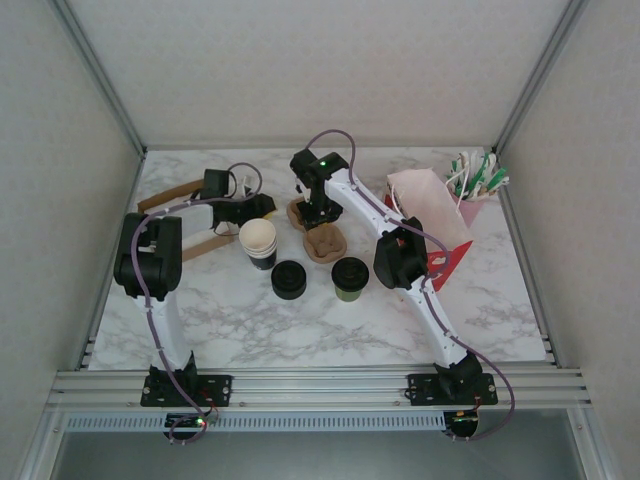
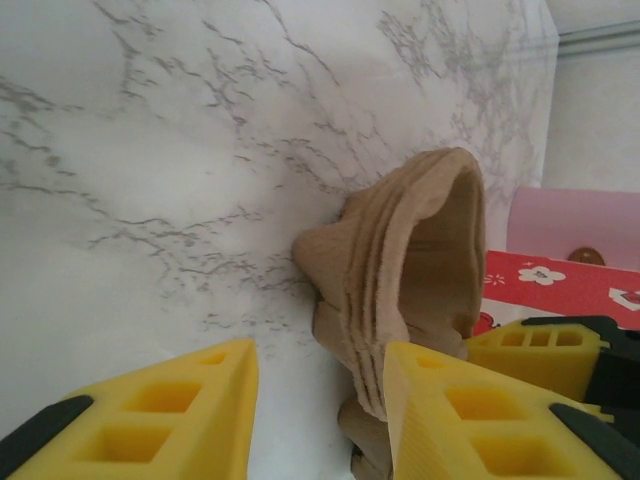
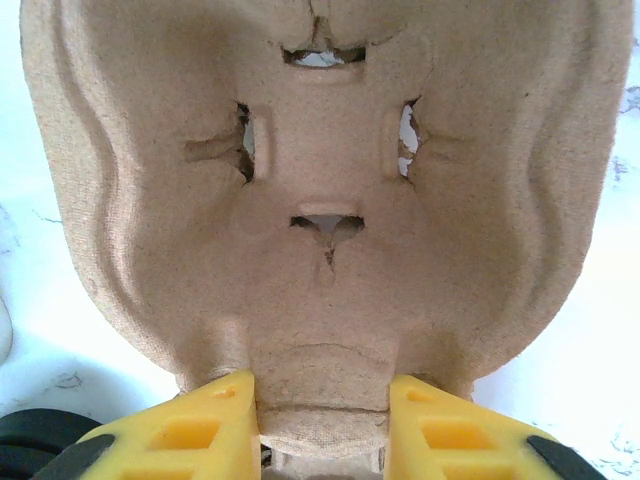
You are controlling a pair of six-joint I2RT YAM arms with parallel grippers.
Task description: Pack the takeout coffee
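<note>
Near table (image 1: 300, 330) free; pulp carriers (image 1: 325, 245) behind takeout coffee (image 1: 350, 278).

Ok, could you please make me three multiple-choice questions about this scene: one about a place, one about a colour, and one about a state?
1. Where does the green cup with the black lid stand?
A. in the bag
B. on the table
C. on the stack of cups

2. What colour is the paper bag?
A. blue
B. red and pink
C. green

3. What is the right gripper doing?
A. gripping the cardboard cup carrier
B. holding a lid
C. hanging open over the bag

Answers:
1 B, it stands on the marble beside the carrier.
2 B, it has a red front and a pink inside.
3 A, its yellow fingers press the carrier's tab from both sides.
</note>
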